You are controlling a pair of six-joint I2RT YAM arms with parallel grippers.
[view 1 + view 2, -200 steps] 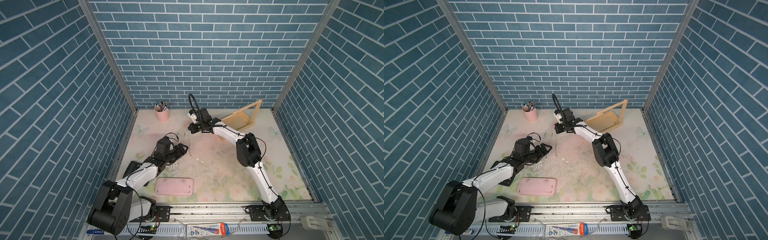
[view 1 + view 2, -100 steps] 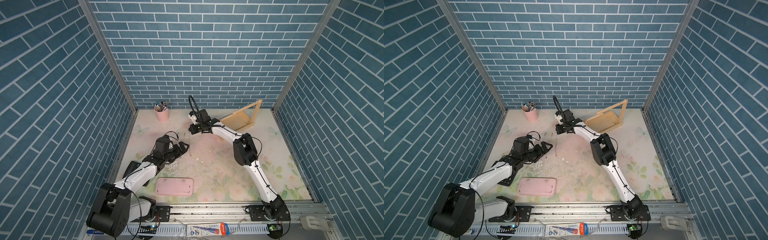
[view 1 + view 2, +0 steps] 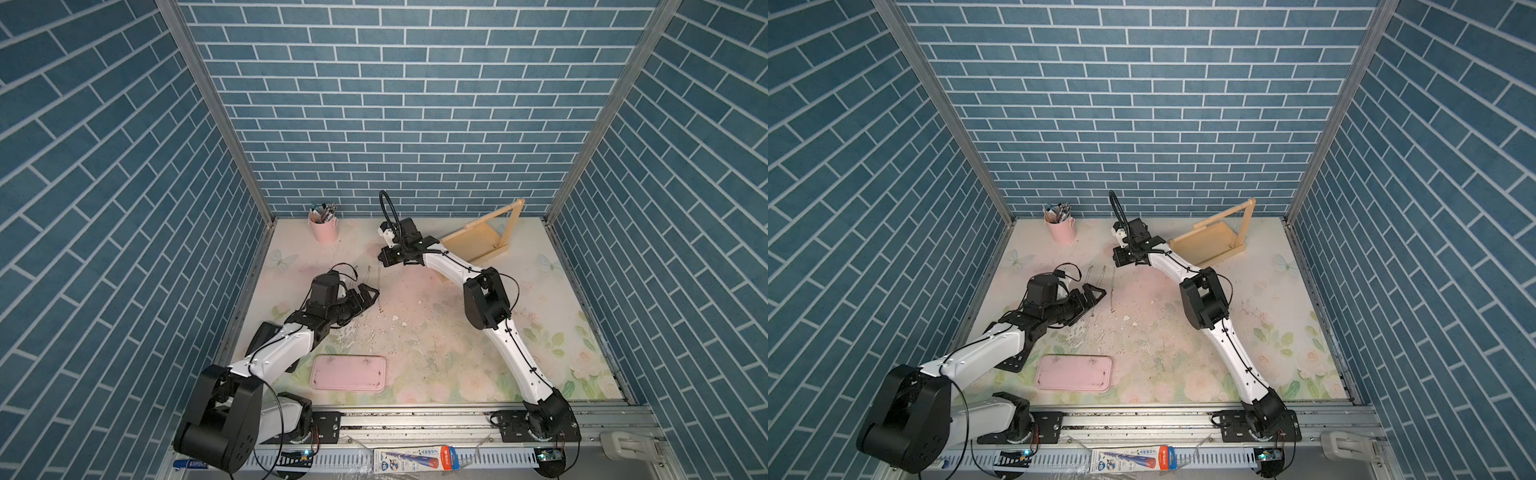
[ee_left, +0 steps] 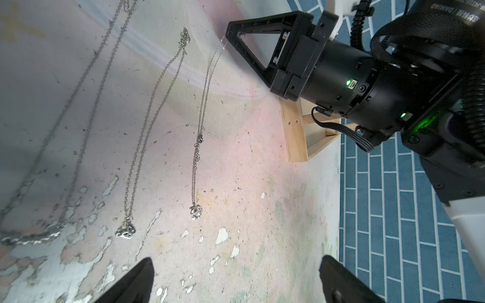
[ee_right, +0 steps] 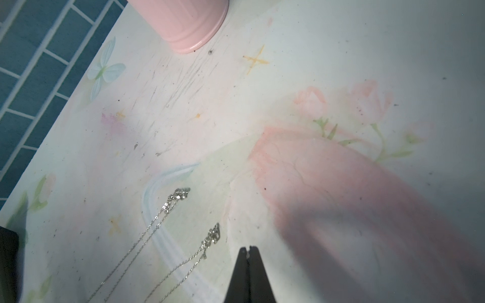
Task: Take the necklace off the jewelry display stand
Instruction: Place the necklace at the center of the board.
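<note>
Necklace (image 4: 196,212) lies flat on counter (image 3: 436,353), well apart from jewelry display stand (image 3: 473,241); removal looks done. Left gripper (image 4: 236,259) wide, empty. Right gripper (image 5: 248,251), nearer the stand, pinched shut on the upper end of the necklace's chain.

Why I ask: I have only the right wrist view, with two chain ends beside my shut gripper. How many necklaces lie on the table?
Observer: Three, in the left wrist view: a thick chain, a middle necklace and a third necklace.
Operator: And the left gripper?
Observer: The left gripper is open and empty.
Operator: Where is the jewelry display stand?
Observer: In both top views the jewelry display stand stands at the back of the table, right of centre.
</note>
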